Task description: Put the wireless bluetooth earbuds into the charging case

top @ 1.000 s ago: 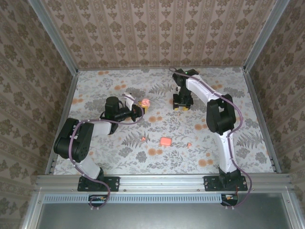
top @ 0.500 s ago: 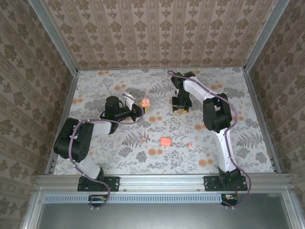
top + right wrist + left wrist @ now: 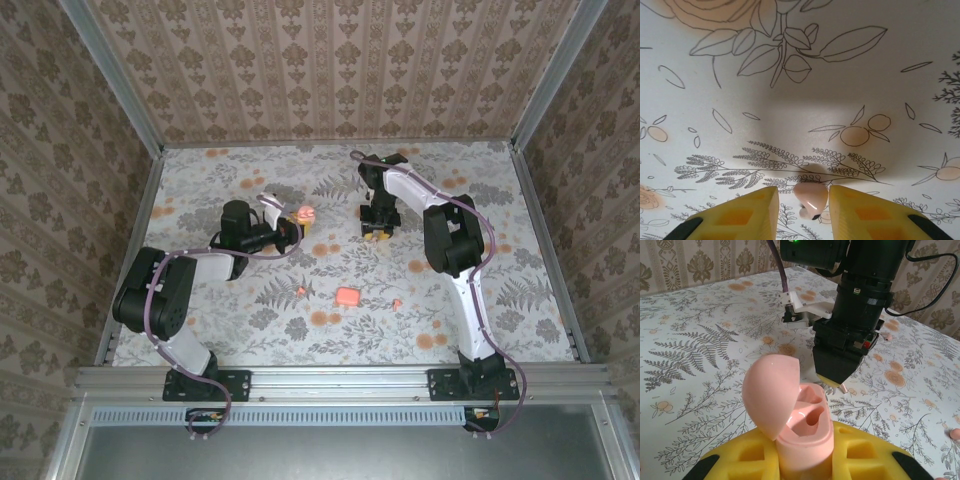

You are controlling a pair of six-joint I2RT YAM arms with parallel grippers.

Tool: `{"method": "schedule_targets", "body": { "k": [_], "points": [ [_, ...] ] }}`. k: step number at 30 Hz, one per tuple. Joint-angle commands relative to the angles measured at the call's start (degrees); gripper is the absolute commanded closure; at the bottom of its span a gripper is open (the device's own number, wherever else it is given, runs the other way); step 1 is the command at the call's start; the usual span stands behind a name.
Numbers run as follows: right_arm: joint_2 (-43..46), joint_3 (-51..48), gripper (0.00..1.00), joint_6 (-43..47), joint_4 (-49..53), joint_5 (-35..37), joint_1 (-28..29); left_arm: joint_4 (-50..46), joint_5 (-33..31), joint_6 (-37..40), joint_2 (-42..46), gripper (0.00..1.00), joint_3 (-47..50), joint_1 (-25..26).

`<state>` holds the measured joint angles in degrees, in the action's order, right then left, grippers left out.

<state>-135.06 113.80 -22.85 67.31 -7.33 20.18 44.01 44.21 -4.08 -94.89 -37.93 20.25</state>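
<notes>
The charging case [image 3: 805, 432] is pale salmon-pink. It stands upright in my left gripper [image 3: 805, 462], which is shut on its base. The lid [image 3: 771, 390] is swung open to the left, and both sockets inside are empty. From above, the case [image 3: 303, 215] sits at the left gripper's [image 3: 291, 229] tip, left of centre. My right gripper [image 3: 804, 207] points down at the table, its yellow fingers [image 3: 752, 210] on either side of a pale pink earbud [image 3: 810, 196]. A narrow gap remains only on the left side of the earbud, which lies on the cloth. In the top view the right gripper [image 3: 375, 226] is right of the case.
A flat salmon rounded-square piece [image 3: 347, 296] lies on the flowered cloth nearer the arm bases. Tiny coral nubs lie to its left [image 3: 303, 290] and right [image 3: 397, 302]. The right arm's black wrist [image 3: 855, 305] stands just beyond the open case. Patterned walls enclose the table.
My right gripper has moved down toward the table, and its jaws have narrowed around the earbud. The left arm and the case have not moved.
</notes>
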Motion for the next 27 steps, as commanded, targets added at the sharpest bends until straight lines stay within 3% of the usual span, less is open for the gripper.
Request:
{"method": "schedule_targets", "body": {
  "k": [1, 17, 27],
  "points": [
    [-1.1, -1.5, 0.68, -1.2, -0.4, -0.6, 0.1, -0.4, 1.5, 0.9, -1.0, 0.84, -1.7, 0.1],
    [2.8, -6.2, 0.78, -1.3, -6.0, 2.4, 0.3, -0.4, 2.0, 0.8, -1.9, 0.84, -2.4, 0.2],
    [17.7, -24.2, 0.79, -4.0, -24.2, 2.4, 0.7, 5.5, 1.7, -1.2, -4.0, 0.85, -1.3, 2.0]
  ]
}}
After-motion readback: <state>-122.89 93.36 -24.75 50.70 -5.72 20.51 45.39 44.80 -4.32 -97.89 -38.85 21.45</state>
